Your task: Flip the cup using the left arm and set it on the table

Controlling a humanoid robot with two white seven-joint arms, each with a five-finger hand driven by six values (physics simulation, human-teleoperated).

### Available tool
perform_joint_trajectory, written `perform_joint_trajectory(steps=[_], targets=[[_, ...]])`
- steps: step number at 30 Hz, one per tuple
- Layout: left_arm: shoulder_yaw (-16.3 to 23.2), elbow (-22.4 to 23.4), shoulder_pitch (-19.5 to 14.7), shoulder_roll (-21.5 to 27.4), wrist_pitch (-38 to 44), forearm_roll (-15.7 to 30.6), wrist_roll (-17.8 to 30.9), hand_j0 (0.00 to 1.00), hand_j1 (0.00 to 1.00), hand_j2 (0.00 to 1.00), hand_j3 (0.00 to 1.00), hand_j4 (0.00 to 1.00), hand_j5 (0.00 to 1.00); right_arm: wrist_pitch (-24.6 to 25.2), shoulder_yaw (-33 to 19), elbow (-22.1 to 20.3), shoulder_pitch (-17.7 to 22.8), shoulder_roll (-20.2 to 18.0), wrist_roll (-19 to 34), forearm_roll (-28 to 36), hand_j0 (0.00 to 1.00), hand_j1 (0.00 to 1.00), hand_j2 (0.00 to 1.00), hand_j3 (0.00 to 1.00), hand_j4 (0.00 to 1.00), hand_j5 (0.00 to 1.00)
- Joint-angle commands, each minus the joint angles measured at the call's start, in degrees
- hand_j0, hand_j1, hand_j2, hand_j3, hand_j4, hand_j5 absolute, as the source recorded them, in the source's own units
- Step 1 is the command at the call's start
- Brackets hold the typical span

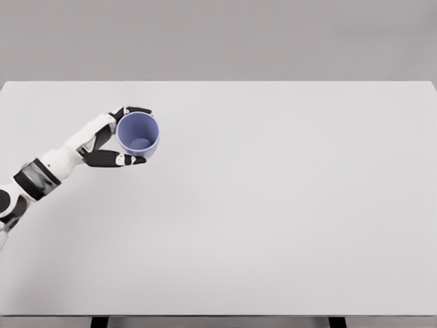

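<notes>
A lavender-blue cup (pixel 138 134) is held at the left part of the white table (pixel 273 205), its mouth facing up so I look into its hollow inside. My left hand (pixel 130 135) reaches in from the lower left and is wrapped around the cup's left side. Its dark fingers (pixel 138 109) curl over the far rim and the thumb (pixel 116 160) lies along the near side. Whether the cup's base touches the table or hovers just above it cannot be told. The right arm does not show.
The table's far edge (pixel 218 82) runs across the top and its near edge (pixel 218 315) along the bottom of the head view. A plain grey wall stands behind.
</notes>
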State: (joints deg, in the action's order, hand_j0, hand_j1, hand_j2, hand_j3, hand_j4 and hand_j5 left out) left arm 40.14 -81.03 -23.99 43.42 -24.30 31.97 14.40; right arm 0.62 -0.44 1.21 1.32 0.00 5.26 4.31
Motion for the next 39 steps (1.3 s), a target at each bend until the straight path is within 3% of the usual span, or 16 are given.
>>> perform_joint_trajectory(steps=[1,8,11,39], targets=[[0.02,0.08,0.00,-0.53,0.92,0.55,-0.07,0.80,0.80,0.80,0.80,0.80,0.80,0.00,0.01,0.02,0.00,0.00,0.01,-0.01,1.00,1.00,1.00,1.00,1.00,1.00],[0.02,-0.01,0.00,-0.97,2.86,0.55,0.02,0.85,0.85,0.85,0.85,0.85,0.85,0.00,0.01,0.02,0.00,0.00,0.01,-0.01,1.00,1.00,1.00,1.00,1.00,1.00],[0.02,-0.10,0.09,-0.89,2.95,0.46,0.02,1.00,1.00,1.00,1.00,1.00,1.00,0.00,0.01,0.02,0.00,0.00,0.01,-0.01,1.00,1.00,1.00,1.00,1.00,1.00],[-0.41,-0.27,0.00,0.70,2.95,-0.16,0.11,1.00,1.00,1.00,1.00,1.00,1.00,0.00,0.01,0.02,0.00,0.00,0.01,-0.01,1.00,1.00,1.00,1.00,1.00,1.00]])
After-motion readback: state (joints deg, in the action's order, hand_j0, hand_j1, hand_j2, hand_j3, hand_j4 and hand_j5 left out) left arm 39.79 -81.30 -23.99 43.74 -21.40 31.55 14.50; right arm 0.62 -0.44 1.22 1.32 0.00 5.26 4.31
